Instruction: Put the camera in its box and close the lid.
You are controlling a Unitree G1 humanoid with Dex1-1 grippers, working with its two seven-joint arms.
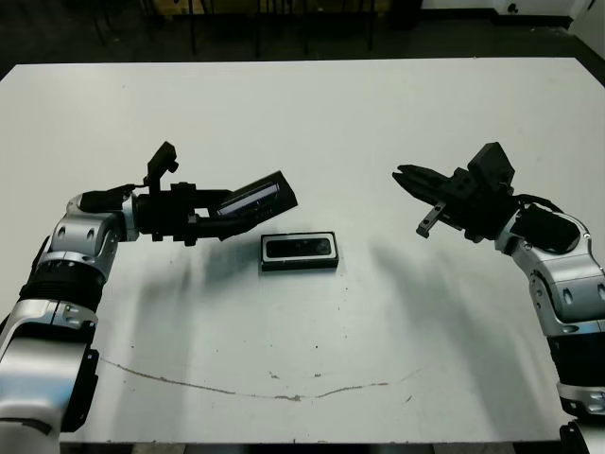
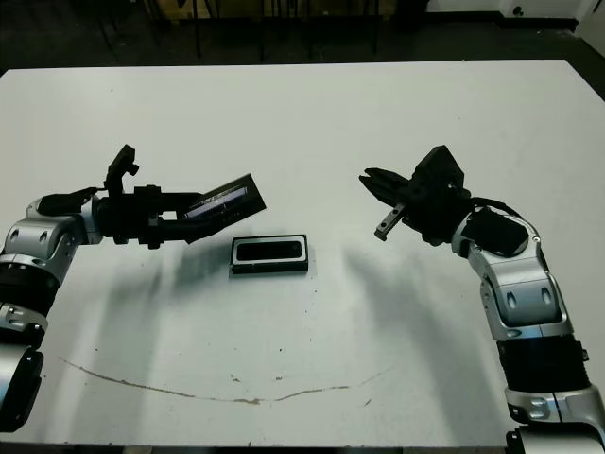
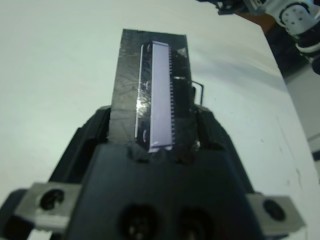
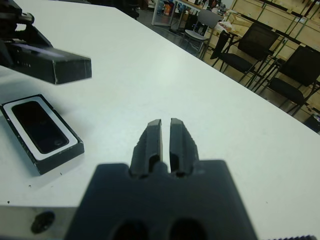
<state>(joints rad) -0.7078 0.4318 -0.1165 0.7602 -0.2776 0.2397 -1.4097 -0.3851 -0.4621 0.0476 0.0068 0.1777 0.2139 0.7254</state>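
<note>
Black lid gripped in left claw, above box.

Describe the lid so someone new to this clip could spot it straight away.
Start at the white table, then go to the robot's left tool, reaching in toward the middle. The lid is the flat black panel it holds tilted above the table, beside the box; a glossy pale stripe marks its face.

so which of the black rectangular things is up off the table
The lid, with the pale stripe: the left gripper holds it tilted in the air. The box, with the camera inside, lies flat on the table.
</note>
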